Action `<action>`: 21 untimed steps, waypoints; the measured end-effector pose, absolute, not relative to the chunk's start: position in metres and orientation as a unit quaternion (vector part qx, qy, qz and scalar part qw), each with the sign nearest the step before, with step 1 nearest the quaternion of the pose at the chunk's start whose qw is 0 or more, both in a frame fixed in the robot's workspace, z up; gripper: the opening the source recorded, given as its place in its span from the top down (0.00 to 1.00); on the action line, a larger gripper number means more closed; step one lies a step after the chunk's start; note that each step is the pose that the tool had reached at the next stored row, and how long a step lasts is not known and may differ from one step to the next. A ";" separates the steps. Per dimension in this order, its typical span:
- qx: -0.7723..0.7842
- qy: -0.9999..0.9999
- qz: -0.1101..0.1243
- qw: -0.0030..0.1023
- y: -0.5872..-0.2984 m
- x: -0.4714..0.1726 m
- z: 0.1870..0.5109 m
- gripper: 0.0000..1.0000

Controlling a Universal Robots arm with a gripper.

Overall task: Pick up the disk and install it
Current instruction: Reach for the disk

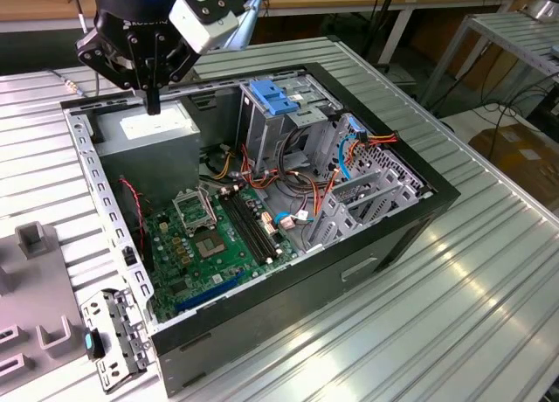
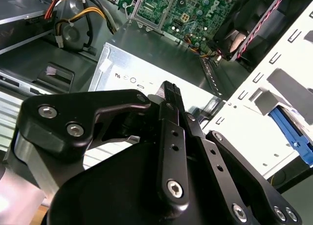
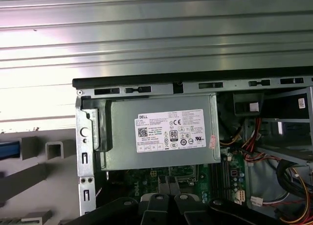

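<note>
My gripper [image 1: 154,103] hangs over the back corner of the open computer case [image 1: 384,218], at the exterior view's left. Its fingers are shut together with nothing between them, and their tips sit just above the grey power supply box [image 1: 162,127]. Both wrist views look past the shut gripper [image 2: 171,92] [image 3: 169,187] onto that box [image 3: 161,137]. A blue plastic rail [image 2: 289,129] shows beyond the case's pale metal wall. It also appears as a blue strip [image 3: 9,149] beside grey holders. It may be the disk's edge, but I cannot tell.
Inside the case lie the green motherboard [image 1: 214,236], cable bundles [image 1: 306,179] and a metal drive cage topped by a blue latch [image 1: 273,96]. Grey holder blocks [image 1: 35,240] and a loose metal bracket [image 1: 113,336] rest on the ribbed table [image 1: 472,288].
</note>
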State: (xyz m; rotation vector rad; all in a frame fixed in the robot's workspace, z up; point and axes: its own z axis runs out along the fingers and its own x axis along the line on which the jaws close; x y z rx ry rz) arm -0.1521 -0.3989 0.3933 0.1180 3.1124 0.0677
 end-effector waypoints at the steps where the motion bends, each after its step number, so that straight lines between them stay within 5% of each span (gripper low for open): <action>1: 0.038 0.999 0.022 0.013 -0.399 -0.154 0.393 0.89; 21: 0.038 0.999 0.022 0.013 -0.399 -0.173 0.393 0.89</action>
